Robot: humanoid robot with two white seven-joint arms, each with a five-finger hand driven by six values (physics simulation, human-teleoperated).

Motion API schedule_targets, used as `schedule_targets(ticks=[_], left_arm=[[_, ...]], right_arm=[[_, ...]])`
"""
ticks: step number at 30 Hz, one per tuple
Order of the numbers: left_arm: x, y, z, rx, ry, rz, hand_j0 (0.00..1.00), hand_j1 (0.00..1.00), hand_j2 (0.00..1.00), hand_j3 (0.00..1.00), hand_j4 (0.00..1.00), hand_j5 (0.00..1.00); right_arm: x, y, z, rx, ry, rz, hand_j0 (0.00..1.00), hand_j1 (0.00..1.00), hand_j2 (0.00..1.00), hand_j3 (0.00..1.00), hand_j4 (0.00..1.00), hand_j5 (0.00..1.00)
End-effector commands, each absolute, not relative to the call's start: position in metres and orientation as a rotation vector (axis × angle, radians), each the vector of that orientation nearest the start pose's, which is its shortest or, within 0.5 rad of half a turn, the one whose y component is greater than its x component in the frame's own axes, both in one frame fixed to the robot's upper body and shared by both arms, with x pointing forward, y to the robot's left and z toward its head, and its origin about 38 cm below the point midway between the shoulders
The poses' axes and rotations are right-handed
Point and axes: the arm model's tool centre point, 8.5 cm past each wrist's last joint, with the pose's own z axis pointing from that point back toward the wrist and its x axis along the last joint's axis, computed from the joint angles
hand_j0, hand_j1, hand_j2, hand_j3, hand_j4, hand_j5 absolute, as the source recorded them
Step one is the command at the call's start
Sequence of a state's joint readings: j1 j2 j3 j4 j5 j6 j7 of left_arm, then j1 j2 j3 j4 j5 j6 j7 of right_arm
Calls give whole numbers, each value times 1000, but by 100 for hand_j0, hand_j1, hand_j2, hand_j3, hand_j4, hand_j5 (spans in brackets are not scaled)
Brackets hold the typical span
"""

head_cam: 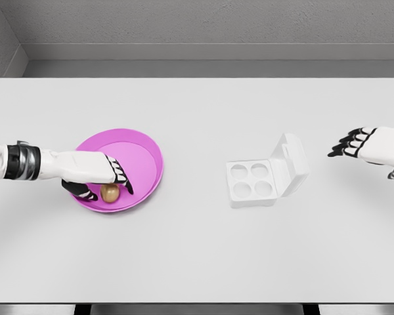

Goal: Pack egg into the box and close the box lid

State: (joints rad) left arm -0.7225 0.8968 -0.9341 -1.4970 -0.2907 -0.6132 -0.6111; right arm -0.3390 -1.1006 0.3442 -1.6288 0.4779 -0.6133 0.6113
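Head view: an egg (109,192) is seen inside the pink bowl (144,147), enclosed by the curled fingers of the left hand (98,176). Right of the bowl, the box (252,183) stands open; beyond it, the right hand (360,144) is held relaxed, holding nothing.

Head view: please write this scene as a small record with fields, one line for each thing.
egg: brown, in the pink bowl
left hand: over the bowl, fingers around the egg
box: white, four empty cups, lid open and tilted up on its right side
right hand: above the table, right of the box, holds nothing
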Motion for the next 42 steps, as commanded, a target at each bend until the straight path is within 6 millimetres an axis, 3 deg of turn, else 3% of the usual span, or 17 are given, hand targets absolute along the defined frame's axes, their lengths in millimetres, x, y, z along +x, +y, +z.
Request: schedule_targets(ticks=[1, 6, 18, 27, 33, 42], left_arm=[[399, 282, 166, 90, -1186, -2307, 76, 76, 76, 76, 76, 76], [399, 282, 165, 89, -1184, -2308, 76, 76, 76, 76, 76, 76], [396, 278, 161, 72, -1177, -2320, 63, 63, 63, 63, 63, 63], [396, 278, 161, 72, -1177, -2320, 41, 41, 41, 41, 41, 41], [396, 276, 163, 70, -1184, -2323, 36, 36, 36, 36, 36, 36], [397, 255, 186, 84, -1271, -2364, 33, 33, 33, 33, 33, 33]], right_arm=[[369, -391, 235, -566, -1051, 2248, 100, 100, 100, 100, 100, 100], [361, -387, 236, -564, -1052, 2270, 100, 100, 100, 100, 100, 100], [361, -385, 237, -564, -1057, 2275, 100, 100, 100, 100, 100, 100], [360, -384, 239, -568, -1063, 2279, 100, 100, 100, 100, 100, 100], [361, -385, 240, -565, -1067, 2272, 100, 100, 100, 100, 100, 100], [362, -385, 244, -579, -1080, 2264, 100, 100, 100, 100, 100, 100]])
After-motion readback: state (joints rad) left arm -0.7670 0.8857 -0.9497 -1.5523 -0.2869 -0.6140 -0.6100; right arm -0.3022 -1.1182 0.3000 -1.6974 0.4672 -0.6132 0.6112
